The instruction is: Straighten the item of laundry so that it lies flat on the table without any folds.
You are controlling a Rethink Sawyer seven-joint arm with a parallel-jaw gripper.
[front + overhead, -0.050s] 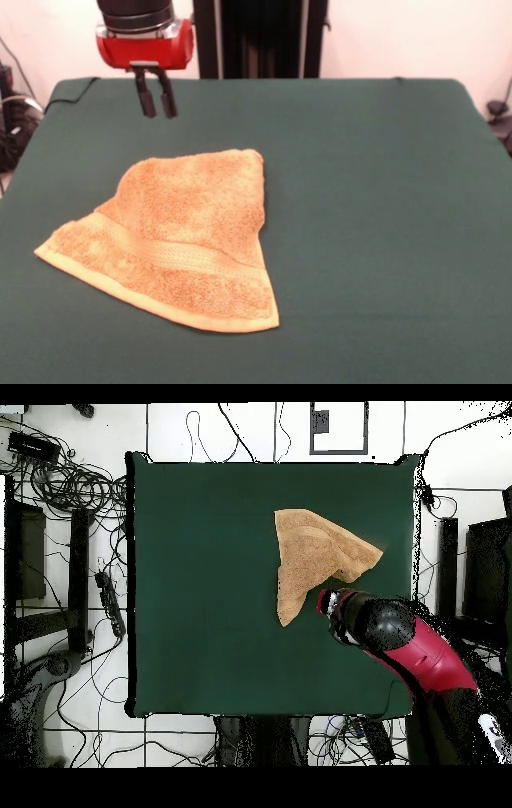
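Towel [180, 240] folded, roughly triangular, on table [376, 208]; hand [156, 102] raised beyond it, fingers nearly together, empty.

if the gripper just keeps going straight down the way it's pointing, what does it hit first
Probably the bare table just beyond the towel's far edge. The gripper hangs beside that edge, not clearly over it; depth is uncertain.

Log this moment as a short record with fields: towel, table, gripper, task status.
towel: golden-orange towel, folded into a rough triangle, woven band visible near the hem
table: green table, towel lies left of centre in the front view
gripper: gripper in the air beyond the towel's far edge, holding nothing, fingers close together with a narrow gap
task status: not flat yet, folds remain
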